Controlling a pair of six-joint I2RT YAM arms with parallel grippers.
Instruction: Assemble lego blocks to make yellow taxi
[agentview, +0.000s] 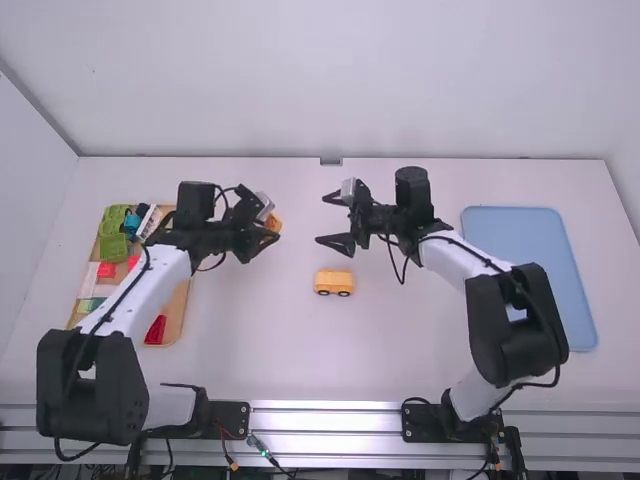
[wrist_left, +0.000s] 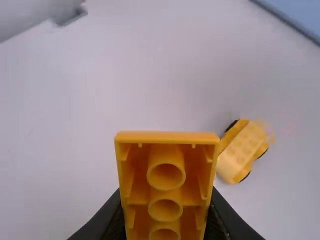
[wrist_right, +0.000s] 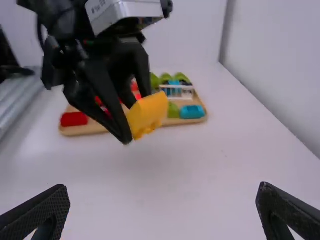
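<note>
Yellow plastic is gripped in the left end effector (agentview: 270, 222): a block (wrist_left: 165, 192), its hollow underside turned toward the wrist camera, is held between the fingers above the counter (agentview: 250, 350). The right end effector (agentview: 322, 220) is spread wide and empty, facing the left one across a gap. The wheeled car base (agentview: 333, 283) is seen upright on the counter, below the right end effector and nearer the arm bases. A wooden tray of spare blocks (agentview: 176, 312) lies on the left end effector's outer side.

The joining of the upper body to the base is judged to be in hand. Next, the block should be handed over to the right end effector, which should close on it before the left one lets go.
</note>
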